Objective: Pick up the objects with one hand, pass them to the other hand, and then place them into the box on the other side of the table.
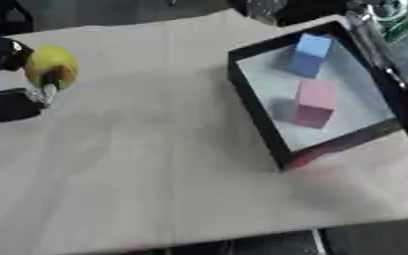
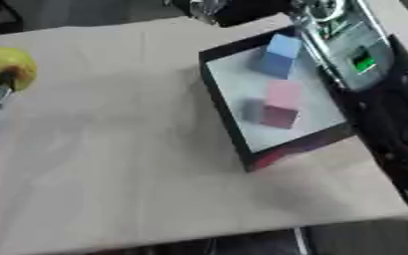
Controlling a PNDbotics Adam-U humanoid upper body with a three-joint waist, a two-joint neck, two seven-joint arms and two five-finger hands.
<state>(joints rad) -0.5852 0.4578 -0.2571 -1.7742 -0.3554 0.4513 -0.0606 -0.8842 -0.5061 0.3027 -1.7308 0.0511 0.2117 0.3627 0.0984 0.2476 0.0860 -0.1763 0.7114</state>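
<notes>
The left hand (image 1: 12, 64) comes in at the desk's left edge, black with silver joints, and its fingers (image 1: 52, 82) are curled round a yellow-green fruit (image 1: 51, 63). The fruit is round and smooth, lemon-like, held clear of the desk (image 1: 155, 164) near its far left corner. A dark finger crosses the fruit's front, and a silver finger joint pokes out below it. Much of the hand is cut off by the picture's edge, so its palm is hard to make out.

The desk is covered by a pale beige sheet, matte, with soft creases running across it. Its near edge slants across the bottom of the views.

A box (image 1: 253, 107) sits at the desk's right side, toward the far right corner. It is a shallow rectangular tray with thin black walls and a pale grey, slightly glossy floor; a reddish patch shows on its near outer wall. Inside it stand two cubes. The blue cube (image 1: 308, 56) is at the far end, its top face lighter than its sides. The pink cube (image 1: 315, 103) is nearer the middle, its top pale pink and its front a darker maroon. The two are apart.

Along the right edge runs dark equipment (image 2: 356, 50) with a grey panel and a small green light; it is the right arm and hand. The right hand shows at the top right, above the tray.
</notes>
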